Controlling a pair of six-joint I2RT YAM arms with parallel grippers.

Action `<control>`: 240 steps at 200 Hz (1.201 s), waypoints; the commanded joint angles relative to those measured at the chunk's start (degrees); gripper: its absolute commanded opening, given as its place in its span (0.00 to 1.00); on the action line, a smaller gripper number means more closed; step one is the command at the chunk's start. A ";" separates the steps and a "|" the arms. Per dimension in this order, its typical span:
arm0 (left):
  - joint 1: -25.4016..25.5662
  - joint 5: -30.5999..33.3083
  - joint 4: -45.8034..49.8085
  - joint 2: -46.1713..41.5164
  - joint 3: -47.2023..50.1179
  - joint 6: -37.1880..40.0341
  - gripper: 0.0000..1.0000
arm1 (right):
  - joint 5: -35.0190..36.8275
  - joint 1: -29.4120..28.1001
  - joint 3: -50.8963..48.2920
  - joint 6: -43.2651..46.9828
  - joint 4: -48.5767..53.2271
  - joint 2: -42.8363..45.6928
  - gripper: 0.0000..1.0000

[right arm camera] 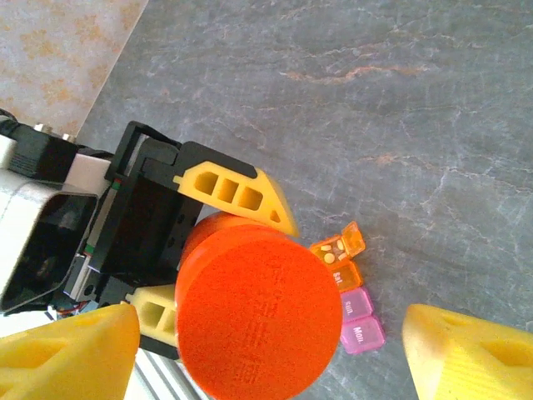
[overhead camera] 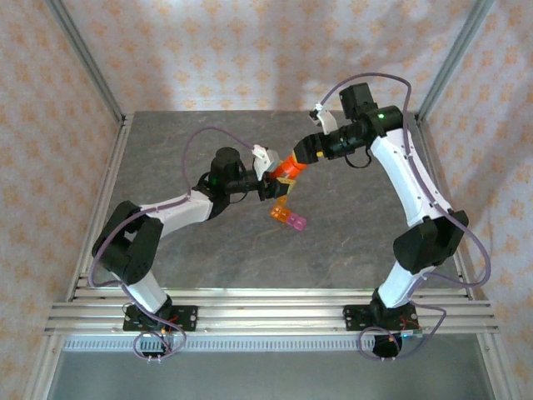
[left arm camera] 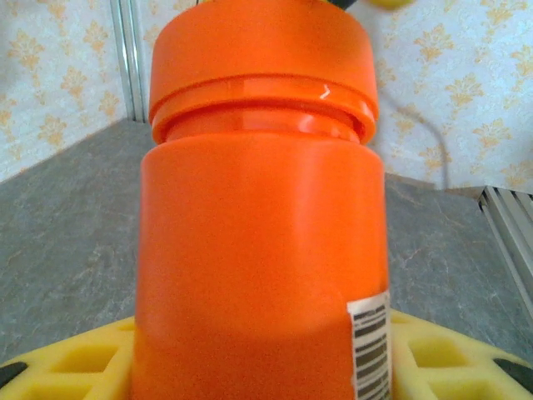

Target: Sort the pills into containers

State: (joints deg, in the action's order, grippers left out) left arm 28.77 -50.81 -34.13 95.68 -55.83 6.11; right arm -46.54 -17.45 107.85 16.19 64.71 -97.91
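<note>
Top external | left jaws clamp bottle (overhead camera: 287,169) | right jaws spread, arm (overhead camera: 408,171) arched

Orange bottle (left arm camera: 258,250), cap (right arm camera: 258,312) on, white barcode label (left arm camera: 369,346) low on its side. Grey stone-look table (overhead camera: 191,133) below. Beige patterned walls (overhead camera: 250,50) behind, aluminium frame posts (overhead camera: 83,58) at the back corners, slotted rails (overhead camera: 266,312) along the near edge.

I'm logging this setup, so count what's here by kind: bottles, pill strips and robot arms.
bottle: 1
pill strip: 1
arms: 2 (left arm, right arm)
Total: 4
</note>
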 commanded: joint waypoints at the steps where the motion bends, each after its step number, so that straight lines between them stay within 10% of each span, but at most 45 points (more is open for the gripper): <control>1: 0.29 -1.31 -2.39 -2.94 -0.61 1.54 0.00 | -1.94 0.14 -0.09 1.66 1.39 -0.93 0.80; 124: 0.27 -1.25 -1.40 -2.78 -1.15 2.22 0.00 | -7.47 0.40 -2.11 -3.73 -1.72 -2.05 0.41; 240: 0.33 -1.19 -1.63 -0.90 -2.27 2.15 0.00 | 11.36 -7.34 -12.63 -36.96 -14.89 2.41 0.35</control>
State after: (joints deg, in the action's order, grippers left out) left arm 28.32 -48.99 -27.64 95.13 -55.83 7.11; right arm -41.60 -20.95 97.56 -12.16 53.19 -95.59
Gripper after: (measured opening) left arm 0.518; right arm 0.422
